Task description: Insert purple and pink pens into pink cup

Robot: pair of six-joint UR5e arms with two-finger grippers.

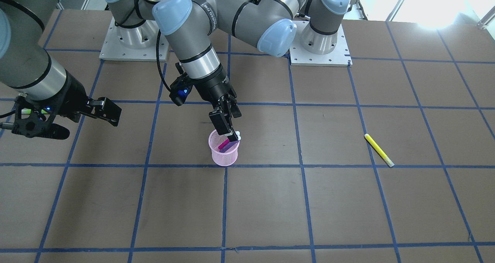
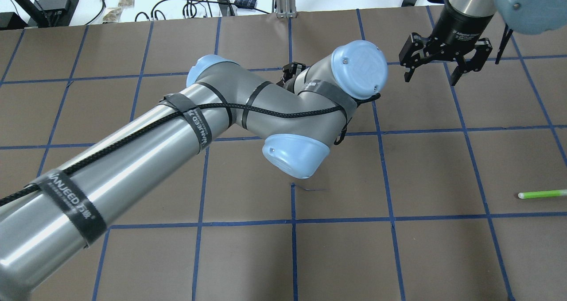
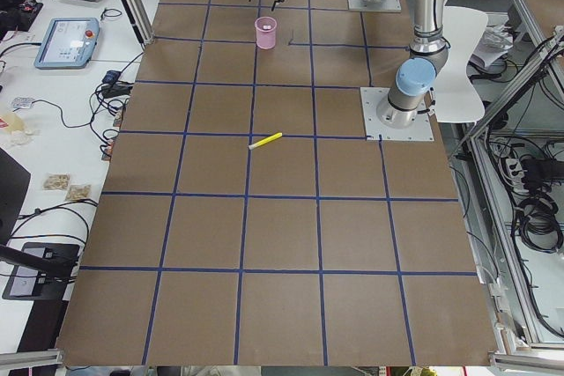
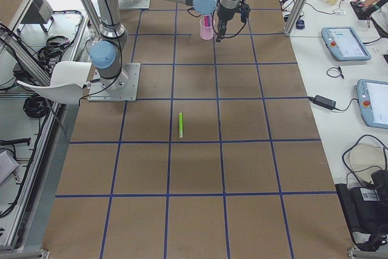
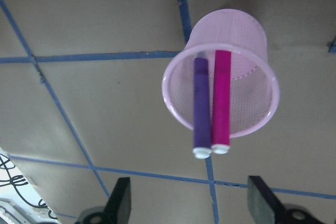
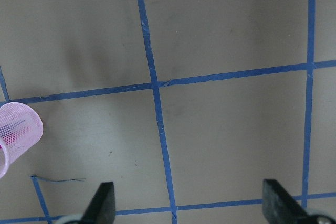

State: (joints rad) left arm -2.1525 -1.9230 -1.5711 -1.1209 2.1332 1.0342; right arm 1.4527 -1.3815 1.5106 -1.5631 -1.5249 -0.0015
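Observation:
The pink mesh cup (image 1: 223, 154) stands upright near the table's middle. A purple pen (image 5: 200, 108) and a pink pen (image 5: 221, 98) lean side by side inside it, their white ends over the rim. In the left wrist view the cup (image 5: 231, 30) lies just ahead of my left gripper (image 5: 191, 203), which is open and apart from the pens. In the front view the left gripper (image 1: 230, 129) hangs right over the cup's rim. My right gripper (image 2: 430, 79) is open and empty, off to the cup's side. In the overhead view my left arm hides the cup.
A yellow-green pen (image 1: 379, 150) lies flat on the brown table, far from the cup on my left side; a different, green pen shows in the overhead view (image 2: 542, 194). The cup's edge shows at the left of the right wrist view (image 6: 18, 129). Blue tape lines grid the table.

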